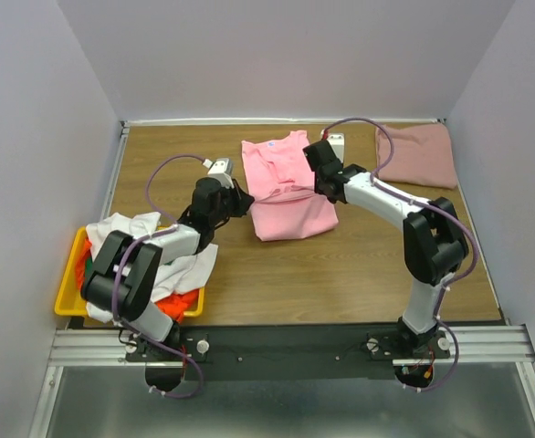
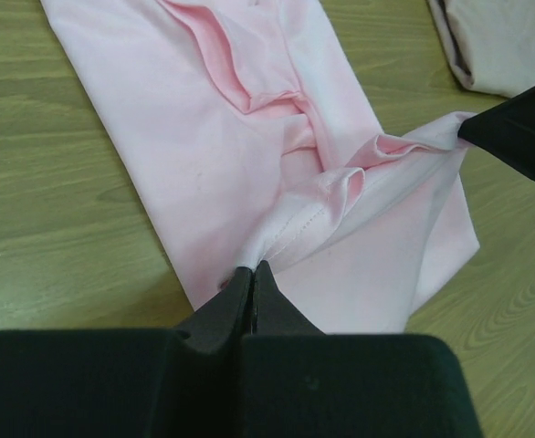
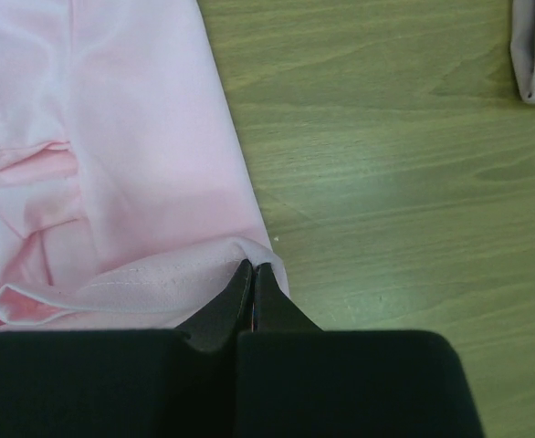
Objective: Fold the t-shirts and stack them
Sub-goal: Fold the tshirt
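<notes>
Left gripper (image 2: 252, 268) clamped on bright pink cotton t-shirt (image 2: 185, 137) hem | right gripper (image 3: 252, 268) clamped likewise | risk: thin pinch slips, fold collapses on wood-grain bench (image 2: 48, 255)

A wood-grain worktop (image 1: 340, 274) fills the scene, brown with darker streaks. 3 plain pale grey walls (image 1: 277, 55) close it in at the left, far and right sides, and a thin white strip (image 1: 249, 121) runs along the far edge. A yellow plastic bin (image 1: 68, 290) sits at the near left corner, only its left wall and near rim showing. A silver metal rail (image 1: 85, 347) spans the near edge.
</notes>
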Robot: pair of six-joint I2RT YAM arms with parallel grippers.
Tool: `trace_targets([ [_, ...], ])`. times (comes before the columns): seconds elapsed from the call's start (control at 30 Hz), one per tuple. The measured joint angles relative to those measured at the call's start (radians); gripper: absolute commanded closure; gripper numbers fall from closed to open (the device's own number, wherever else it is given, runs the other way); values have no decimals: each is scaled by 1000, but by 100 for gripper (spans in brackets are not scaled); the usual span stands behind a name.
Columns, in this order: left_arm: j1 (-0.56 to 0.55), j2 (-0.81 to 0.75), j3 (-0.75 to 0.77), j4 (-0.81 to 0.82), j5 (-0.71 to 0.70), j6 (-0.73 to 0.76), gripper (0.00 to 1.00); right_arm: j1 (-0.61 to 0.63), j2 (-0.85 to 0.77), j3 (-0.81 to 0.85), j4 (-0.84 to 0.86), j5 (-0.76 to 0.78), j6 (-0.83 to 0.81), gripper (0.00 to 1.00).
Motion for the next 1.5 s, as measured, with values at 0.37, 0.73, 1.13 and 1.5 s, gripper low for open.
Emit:
trace_targets([
  [0.37, 54, 169, 64, 26, 60, -4, 100, -27, 153, 74, 12, -51, -32, 100],
  [0.73, 93, 301, 191, 51, 122, -5, 53, -64, 224, 179, 21, -75, -58, 42],
  [1.13, 98, 181, 172, 9, 116, 15, 24, -79, 133, 142, 21, -119, -83, 12],
  [1.5, -43, 89, -72, 16, 74, 3, 33, -79, -81, -138, 69, -217, -37, 25],
])
